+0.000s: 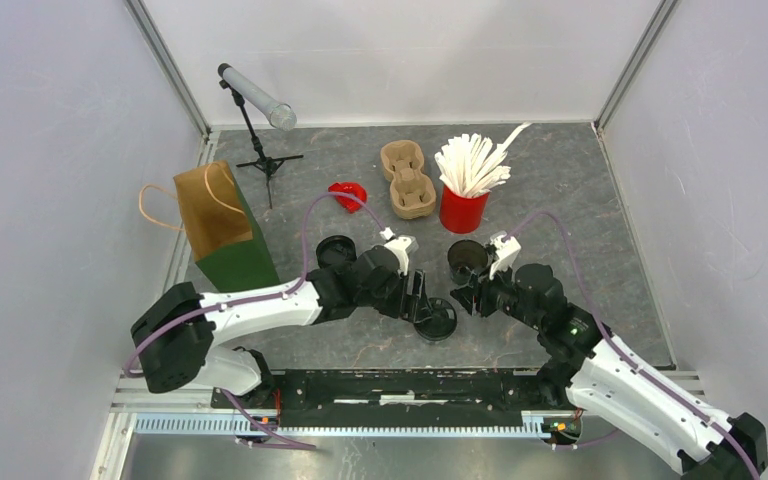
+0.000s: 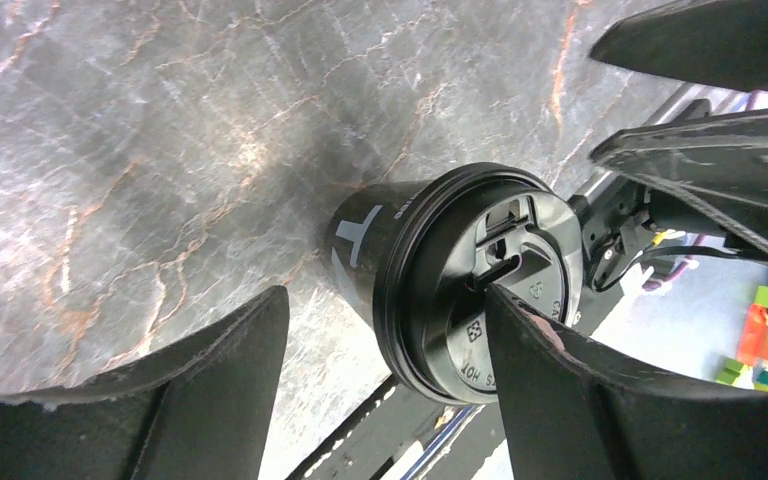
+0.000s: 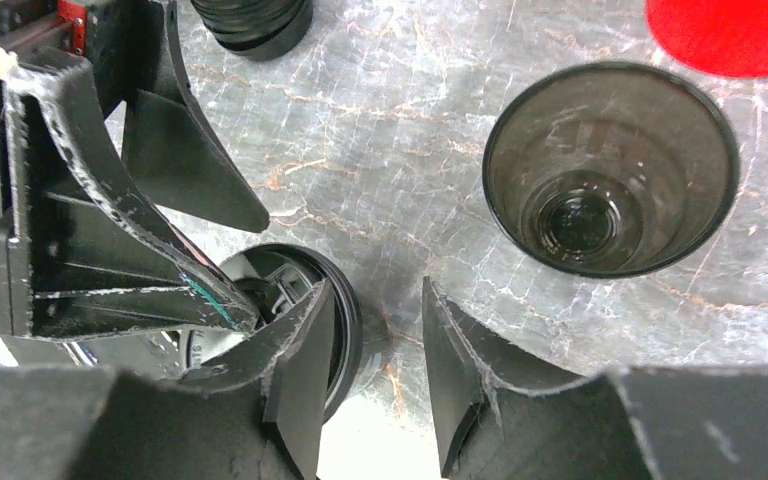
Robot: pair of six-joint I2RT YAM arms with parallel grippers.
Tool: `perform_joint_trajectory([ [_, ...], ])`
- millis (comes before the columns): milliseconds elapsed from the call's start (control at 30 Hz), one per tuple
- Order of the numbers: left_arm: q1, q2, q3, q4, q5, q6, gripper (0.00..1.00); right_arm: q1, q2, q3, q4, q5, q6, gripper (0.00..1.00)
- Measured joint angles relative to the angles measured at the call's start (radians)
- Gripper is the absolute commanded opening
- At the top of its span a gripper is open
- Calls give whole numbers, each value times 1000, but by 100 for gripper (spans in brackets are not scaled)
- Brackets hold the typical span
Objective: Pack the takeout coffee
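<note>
Lidded takeout cup [image 1: 436, 320] stands on the tabletop [image 1: 580, 200] at the near centre, between the two arms. It is a black cup with a snap-on black sip lid.

Handling, judged from appearance:
- Weight: the contents cannot be seen, so treat it as light and easy to tip.
- Wall: thin and likely to flex; too firm a squeeze could dent it or pop the lid.
- Surface: smooth and tapered, so it may slip downward in a loose grip.
- Grasp point: take the body just below the lid rim, where the rim stiffens the wall. Do not lift by the lid alone.

Left gripper [image 2: 388, 300]: the jaws stand wide and straddle the cup's upper end. One finger overlaps the lid edge in the left wrist view, and clear tabletop shows beside the other. Nothing is gripped.

Right gripper [image 3: 378, 290]: the jaws are partly parted with the lid's rim, the cup's side and some tabletop showing between them. One finger sits just beside the lid. Nothing is held.

An open empty cup [image 3: 610, 165] stands just beyond, and the cup carrier [image 1: 406, 178] lies farther back.
</note>
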Motion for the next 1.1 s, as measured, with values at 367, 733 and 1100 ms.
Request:
perform_joint_trajectory([
  [367,6,-74,164,-251,-80,69,100,0,21,150,-132,-31,-135,98],
  [733,11,-453,182,-436,-291,78,100,62,127,239,-246,-71,-203,98],
  [1100,11,-586,159,-494,-249,108,100,271,276,304,-261,51,-202,98],
])
